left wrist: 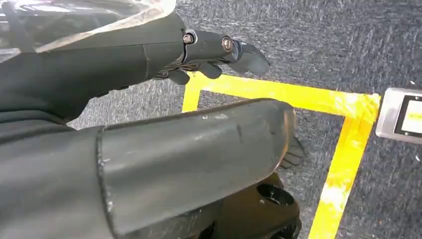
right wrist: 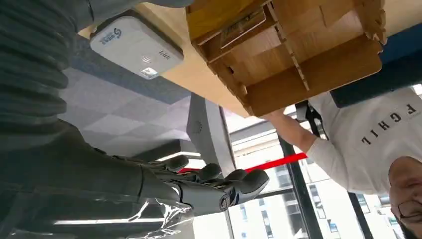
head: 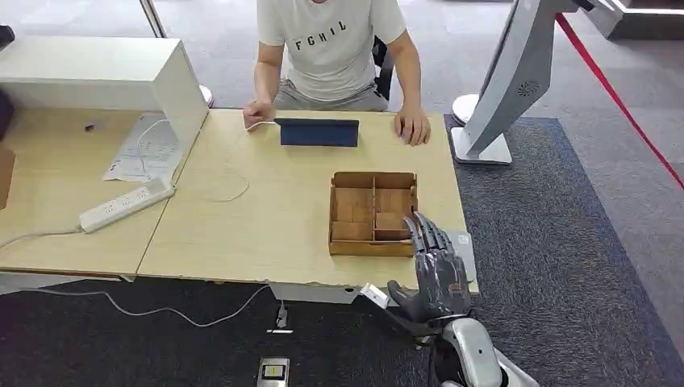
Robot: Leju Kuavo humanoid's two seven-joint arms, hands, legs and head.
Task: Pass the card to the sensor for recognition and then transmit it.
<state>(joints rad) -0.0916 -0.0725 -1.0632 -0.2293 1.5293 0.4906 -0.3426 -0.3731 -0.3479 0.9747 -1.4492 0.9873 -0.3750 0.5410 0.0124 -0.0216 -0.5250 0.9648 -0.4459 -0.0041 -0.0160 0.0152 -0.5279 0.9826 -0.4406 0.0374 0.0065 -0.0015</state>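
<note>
Sensor point(head: 463, 246) mostly behind right hand point(head: 435, 274); box point(head: 373, 213) contents too small to ID.

A light wooden surface point(head: 274, 218) carries a compartmented wooden tray point(head: 373, 213), the landmark here. Beyond the tray, toward the seated person, a dark blue tablet-like panel point(head: 319, 132) stands on edge. Just beside the tray, at the surface's near right corner, lies a white card sensor point(right wrist: 136, 46). Well to the tray's left rest a white power strip point(head: 126, 205), a paper sheet point(head: 145, 149) and a large white box point(head: 105, 81).
</note>
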